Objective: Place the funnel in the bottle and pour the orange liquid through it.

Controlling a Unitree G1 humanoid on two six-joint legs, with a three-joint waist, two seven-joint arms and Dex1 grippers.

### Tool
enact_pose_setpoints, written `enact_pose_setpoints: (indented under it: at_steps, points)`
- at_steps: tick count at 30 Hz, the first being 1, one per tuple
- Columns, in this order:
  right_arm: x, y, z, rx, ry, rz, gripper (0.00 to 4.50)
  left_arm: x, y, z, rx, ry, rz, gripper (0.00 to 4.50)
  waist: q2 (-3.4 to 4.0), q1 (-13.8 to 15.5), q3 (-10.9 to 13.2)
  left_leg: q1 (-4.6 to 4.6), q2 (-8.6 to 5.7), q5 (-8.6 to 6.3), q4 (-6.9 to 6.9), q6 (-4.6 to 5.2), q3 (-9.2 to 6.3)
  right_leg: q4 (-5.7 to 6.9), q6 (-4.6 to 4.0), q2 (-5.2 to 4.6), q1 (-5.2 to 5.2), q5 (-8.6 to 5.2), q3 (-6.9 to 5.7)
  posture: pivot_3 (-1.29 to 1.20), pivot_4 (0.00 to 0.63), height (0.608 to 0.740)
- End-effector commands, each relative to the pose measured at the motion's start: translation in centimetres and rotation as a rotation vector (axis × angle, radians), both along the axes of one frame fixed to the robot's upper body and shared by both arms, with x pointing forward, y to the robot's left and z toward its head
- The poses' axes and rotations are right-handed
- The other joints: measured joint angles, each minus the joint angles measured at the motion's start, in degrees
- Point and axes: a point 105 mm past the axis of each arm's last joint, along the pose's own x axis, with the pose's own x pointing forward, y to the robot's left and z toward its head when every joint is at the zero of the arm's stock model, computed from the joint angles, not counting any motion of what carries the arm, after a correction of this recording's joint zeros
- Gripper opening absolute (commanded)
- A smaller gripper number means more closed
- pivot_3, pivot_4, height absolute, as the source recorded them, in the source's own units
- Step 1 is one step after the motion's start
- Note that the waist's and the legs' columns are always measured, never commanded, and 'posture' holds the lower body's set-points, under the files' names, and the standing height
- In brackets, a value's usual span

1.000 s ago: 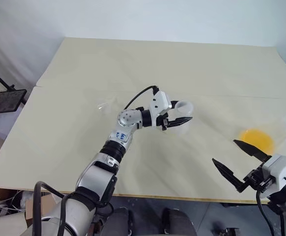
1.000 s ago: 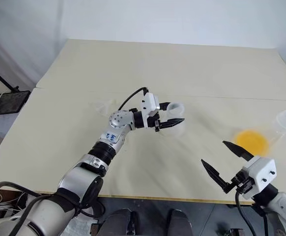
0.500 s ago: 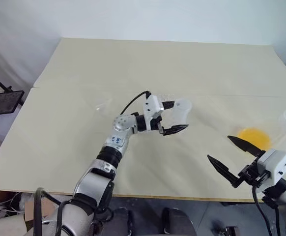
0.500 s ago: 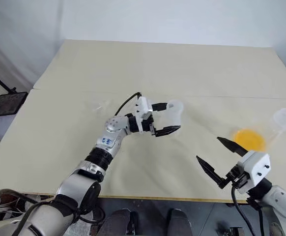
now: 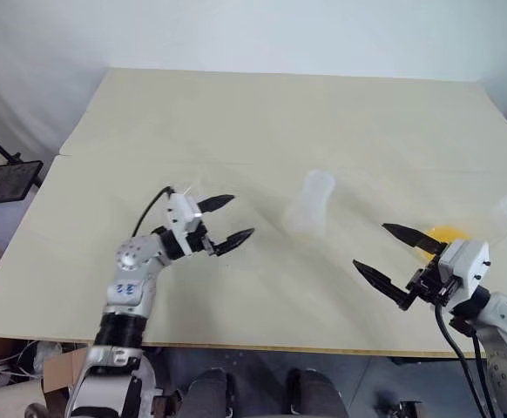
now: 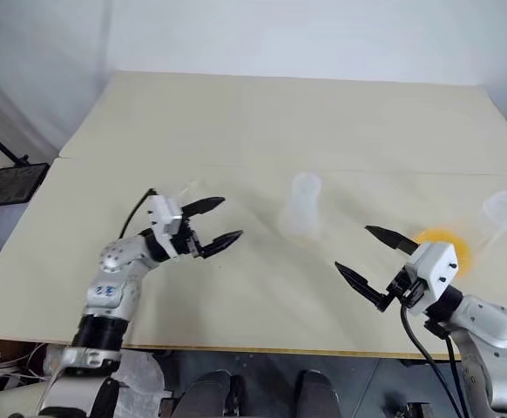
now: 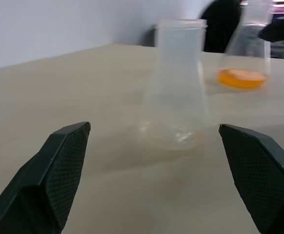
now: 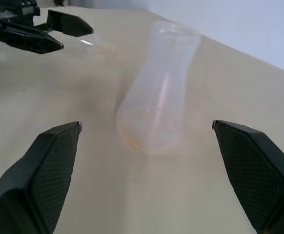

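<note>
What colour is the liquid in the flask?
Translucent orange liquid, a shallow layer in the flask; clearest in the left wrist view.

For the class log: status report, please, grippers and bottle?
Left gripper open, empty. Right gripper open, empty. Bottle upright, funnel not yet in. Nothing between.

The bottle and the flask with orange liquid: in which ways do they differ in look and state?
The bottle is frosted white and empty; the flask is clearer and holds orange liquid at its bottom. The bottle stands mid-table between the grippers; the flask stands near the table's right edge. Both stand upright, open-necked and unheld.
</note>
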Motion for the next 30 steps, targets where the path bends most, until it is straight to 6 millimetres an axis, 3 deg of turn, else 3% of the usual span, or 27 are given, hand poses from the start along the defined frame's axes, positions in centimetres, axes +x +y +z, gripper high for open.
enact_pose_setpoints:
  at_steps: [1,7,10,14,17,30]
  points:
    - [0.2,1.0,0.9,0.013,-0.019,0.091,4.5,-1.9,4.0,1.0,-0.037,-0.051,0.208,4.49,0.01,-0.17,0.0,0.04,0.0,-0.01,-0.01,0.0,0.01,-0.02,0.01,-0.01,0.04,0.0,0.03,0.0,0.15,0.74]
    - [1.5,2.6,0.9,0.032,0.007,0.184,4.5,-6.9,10.8,-2.4,-0.046,0.074,0.55,4.49,-0.01,-0.71,0.01,0.14,0.08,-0.03,-0.06,-0.03,-0.08,-0.1,0.0,0.0,0.17,0.0,-0.03,0.0,0.15,0.74]
    - [1.6,2.9,0.8,0.022,0.012,0.209,4.5,-8.3,12.3,-3.2,-0.062,0.117,0.622,4.49,-0.01,0.11,0.01,0.15,0.06,-0.03,-0.04,-0.01,-0.13,-0.18,-0.01,-0.09,0.25,0.0,0.03,0.0,0.15,0.74]
    - [1.7,2.7,1.0,0.007,0.002,0.212,4.5,-8.5,12.5,-3.2,-0.095,0.135,0.635,4.49,-0.01,0.15,0.0,0.13,-0.01,-0.09,-0.04,-0.01,-0.24,-0.27,-0.01,-0.19,0.32,0.0,0.31,0.0,0.15,0.74]
    - [1.8,2.3,1.1,-0.011,-0.014,0.197,4.5,-7.5,11.9,-2.5,-0.139,0.129,0.623,4.49,0.01,-0.09,0.0,0.14,0.03,-0.13,-0.04,-0.06,-0.21,-0.26,-0.01,-0.11,0.29,0.01,0.32,0.0,0.15,0.74]
    - [1.0,2.0,0.8,-0.018,-0.02,0.14,4.5,4.3,5.3,-2.9,-0.122,0.187,0.514,4.49,0.0,0.04,-0.01,0.13,-0.02,-0.1,-0.04,-0.05,-0.03,-0.1,0.02,0.0,0.19,0.02,-0.18,0.0,0.15,0.74]
